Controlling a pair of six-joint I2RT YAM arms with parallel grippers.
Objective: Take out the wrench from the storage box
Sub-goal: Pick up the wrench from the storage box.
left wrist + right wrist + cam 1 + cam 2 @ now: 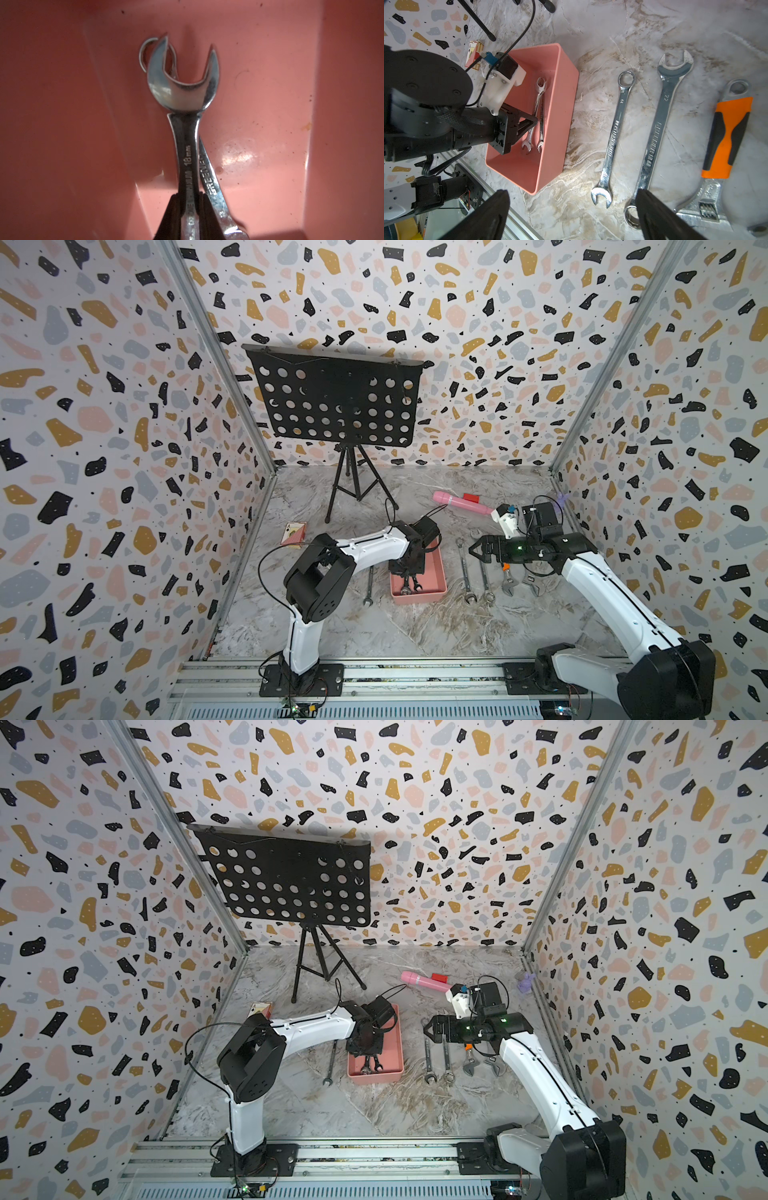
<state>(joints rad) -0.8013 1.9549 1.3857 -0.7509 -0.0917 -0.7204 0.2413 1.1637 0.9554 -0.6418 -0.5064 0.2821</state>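
Nearest, aluminium rail point(415, 672) carries both arm bases. Music stand point(336, 402) stands at the back of the marble table point(374, 626). Storage box point(419, 598) sits mid-table. Left gripper point(190, 198) reaches down into it, jaws nearly closed, clamped on the shank of the 18 mm wrench point(185, 128), which is inside the box, crossing over a second wrench point(209, 178). Right gripper point(476, 549) hovers over loose spanners point(614, 133) laid out beside the box, jaws fully apart, holding nothing

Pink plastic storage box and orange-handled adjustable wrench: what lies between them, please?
Two silver combination wrenches on the marble tabletop, shown in the right wrist view.
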